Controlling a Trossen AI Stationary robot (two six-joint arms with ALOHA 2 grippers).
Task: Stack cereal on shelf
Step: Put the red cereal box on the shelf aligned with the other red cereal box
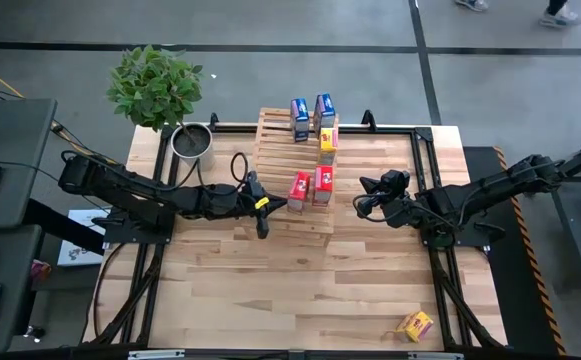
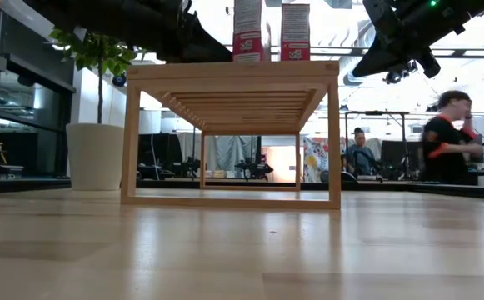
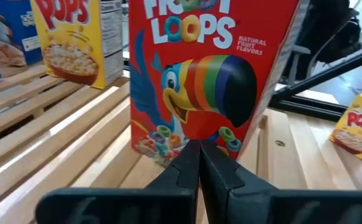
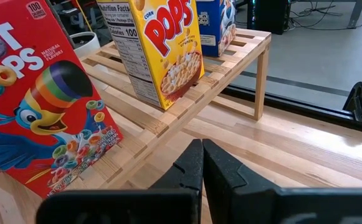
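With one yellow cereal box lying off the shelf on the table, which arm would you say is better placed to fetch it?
Right, probably. The loose yellow box lies at the table's near right corner, on the right gripper's side. The left gripper, shut like the right, is at the red boxes on the shelf, farther off.

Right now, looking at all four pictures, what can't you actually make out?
- Low view: the red boxes on the shelf are cut off by the top edge.
- High view: print on the fallen yellow box is too small to read.
- Left wrist view: the left pincer hides the Froot Loops box's bottom edge.
- Low view: parts of both arms are out of view.
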